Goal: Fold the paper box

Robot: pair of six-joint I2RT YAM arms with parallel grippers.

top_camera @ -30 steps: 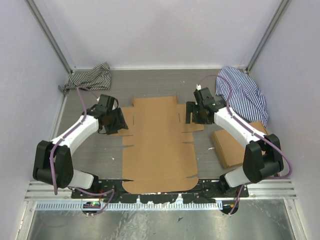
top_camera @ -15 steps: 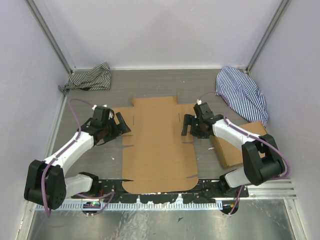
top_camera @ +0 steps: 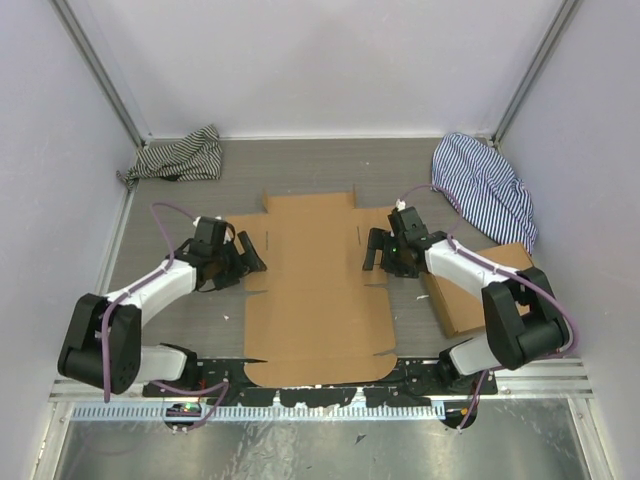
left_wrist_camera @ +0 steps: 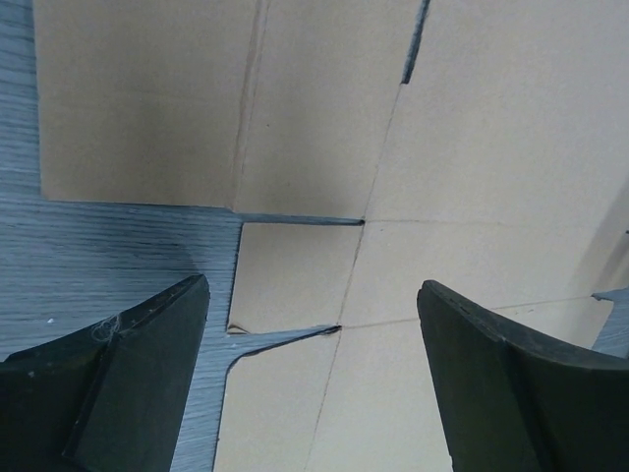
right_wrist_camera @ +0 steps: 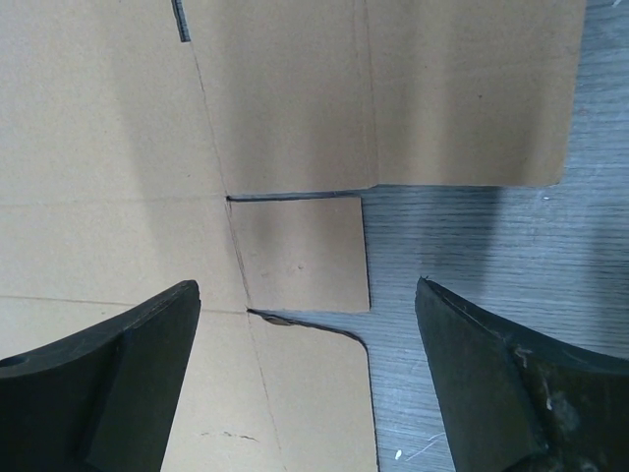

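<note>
The paper box [top_camera: 315,290] lies flat and unfolded on the grey table, a large brown die-cut sheet with side flaps and slits. My left gripper [top_camera: 250,256] hovers low over its left edge, open, with nothing between its fingers. In the left wrist view the gripper [left_wrist_camera: 313,324] straddles a small square side flap [left_wrist_camera: 295,270] and a slit. My right gripper [top_camera: 376,252] stands open over the sheet's right edge. In the right wrist view it [right_wrist_camera: 307,315] frames the matching small flap [right_wrist_camera: 305,254] and a rounded tab corner, holding nothing.
A second brown cardboard piece [top_camera: 462,292] lies under the right arm at the right. A dark striped cloth [top_camera: 180,155] sits at the back left and a blue striped cloth [top_camera: 490,190] at the back right. Grey walls enclose the table.
Both grippers have moved down and nearer, settling over the side flaps of the sheet, and their jaws have spread wider. The sheet has not moved.
</note>
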